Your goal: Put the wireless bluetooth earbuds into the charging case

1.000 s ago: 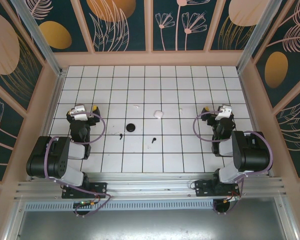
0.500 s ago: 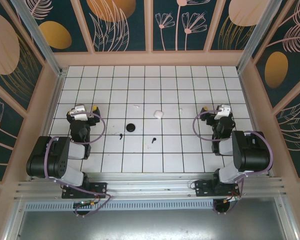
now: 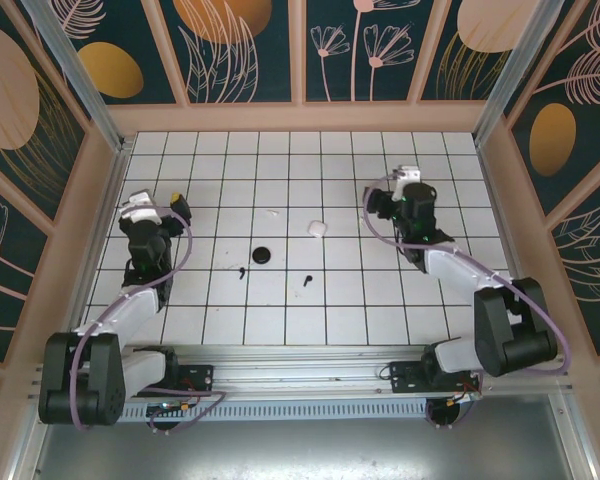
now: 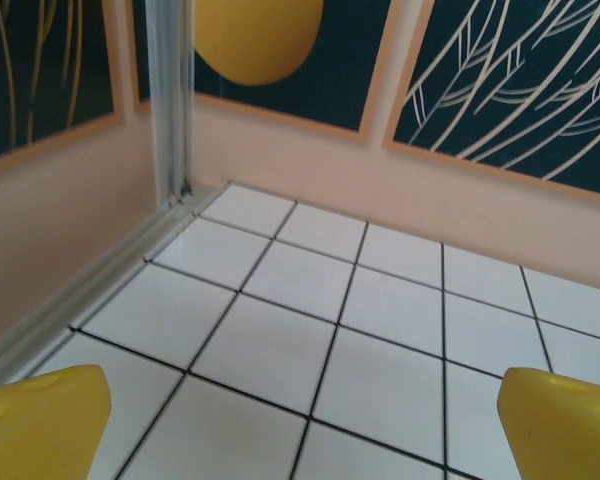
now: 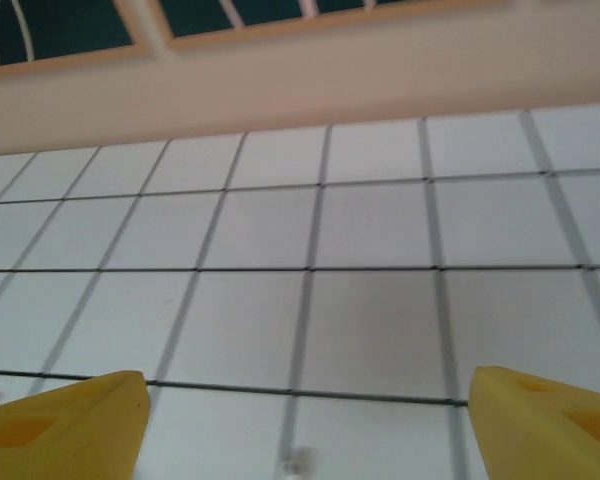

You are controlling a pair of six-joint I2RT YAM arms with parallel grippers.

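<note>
Two tiny black earbuds lie on the white tiled floor near the middle front, one [image 3: 241, 271] on the left and one [image 3: 307, 279] on the right. Just behind the left one sits a small round black object [image 3: 262, 257], seemingly the charging case. My left gripper [image 3: 152, 205] [image 4: 305, 420] hovers far to their left, facing the back left corner, its yellow fingers [image 4: 40, 420] wide apart over bare tiles. My right gripper [image 3: 398, 192] [image 5: 305, 420] hangs to the right and behind them. Its yellow fingertips [image 5: 540, 415] are also spread with nothing between them.
A small white rounded object [image 3: 317, 229] lies behind the right earbud, and a tiny white scrap [image 3: 272, 212] sits further back. A pale speck [image 5: 298, 463] shows on the tile under my right gripper. Wooden walls [image 3: 300, 115] and an aluminium post [image 4: 170, 100] bound the floor.
Both arms have unfolded from their tucked poses. The left gripper mainly rose; the right gripper moved back and to the left. The earbuds and black object stayed put.
</note>
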